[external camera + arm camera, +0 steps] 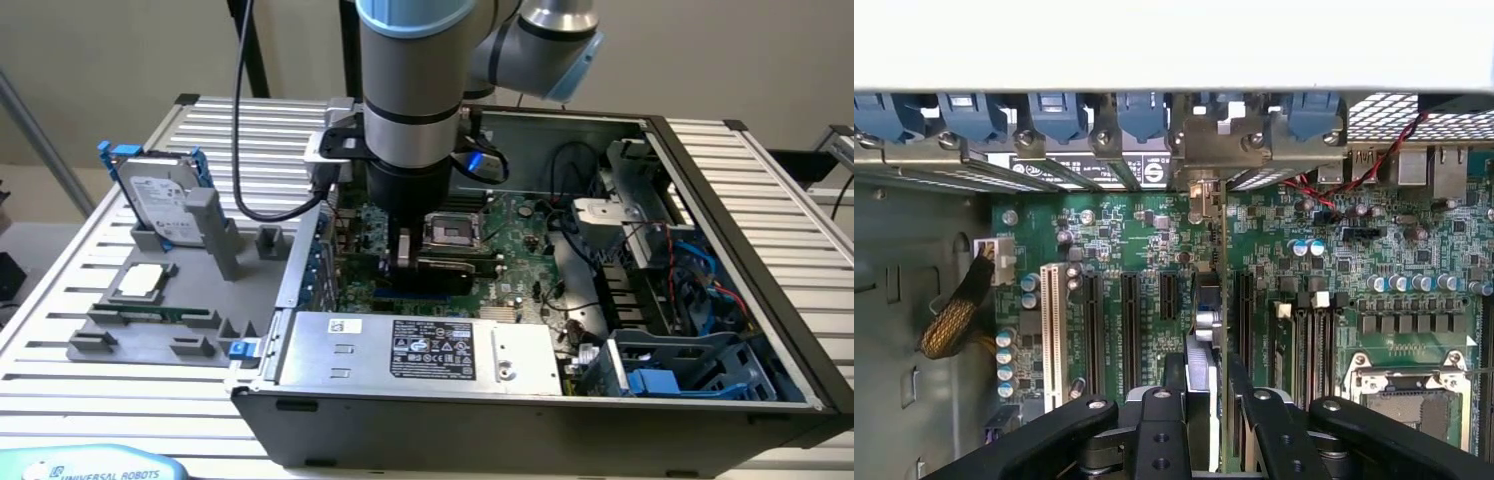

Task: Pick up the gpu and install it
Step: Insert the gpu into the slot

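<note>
The gpu (pixel 1206 300), a thin flat expansion card seen edge-on in the wrist view, stands upright over the green motherboard (pixel 1354 250) among the row of long black expansion slots (pixel 1129 320), its silver metal end bracket (pixel 1199 190) reaching up to the slotted rear wall of the case beneath the blue plastic retention clips (pixel 1059 112). The black two-fingered hand (pixel 1199 420) is clenched on the card's near edge, one finger (pixel 1159 430) on each side of it. In the exterior view the hand (pixel 407 255) is lowered inside the open grey metal computer case (pixel 747 250), at the end of the silver and grey robot arm (pixel 414 90), over the motherboard just beside the square silver processor socket (pixel 451 232); whether the card is fully seated in its slot cannot be told. A silver power supply box with a black label (pixel 427 350) lies along the case's near edge. On the exterior view's left, on the ribbed aluminium surface (pixel 80 390), a grey plastic fixture tray (pixel 200 290) holds a silver hard drive in a blue frame (pixel 160 200) standing upright, a small square silver processor chip (pixel 144 282) and a narrow green memory stick (pixel 160 312).
</note>
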